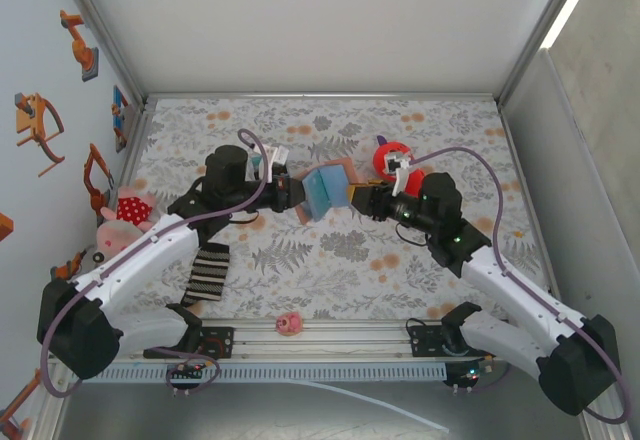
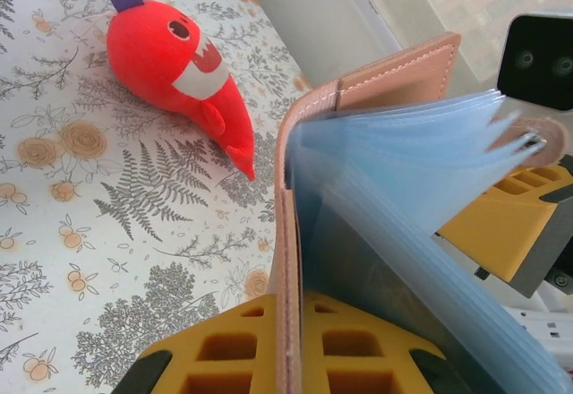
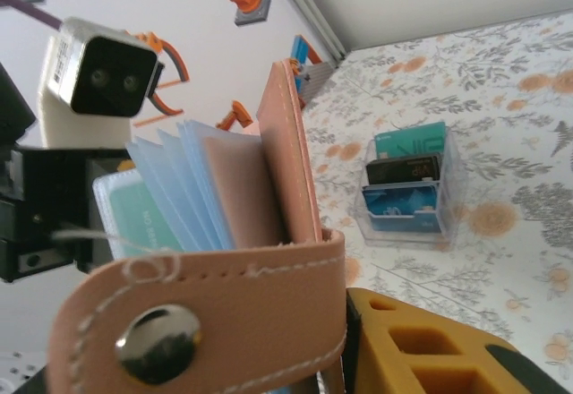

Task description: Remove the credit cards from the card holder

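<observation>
1. Left wrist view: the left gripper (image 2: 300,351) has its jaws clamped tight on the card holder (image 2: 358,143), right on the tan cover.
2. The right gripper (image 1: 362,200) sits at the holder's 3 o'clock, by the snap tab (image 3: 161,342). Can't tell if it's actually gripping.
3. Holder hangs open above the table (image 1: 330,270) centre, blue sleeves (image 2: 421,170) fanned.
4. A greenish card (image 3: 143,219) sits in a sleeve, but I'd say the pulling-out is mostly done.

The floral table (image 1: 330,270) carries a red plush (image 2: 179,63), a clear card stand (image 3: 407,184), a striped cloth (image 1: 208,272), a pink toy (image 1: 289,323) by the near edge, and a pink plush (image 1: 125,215) on the left.
</observation>
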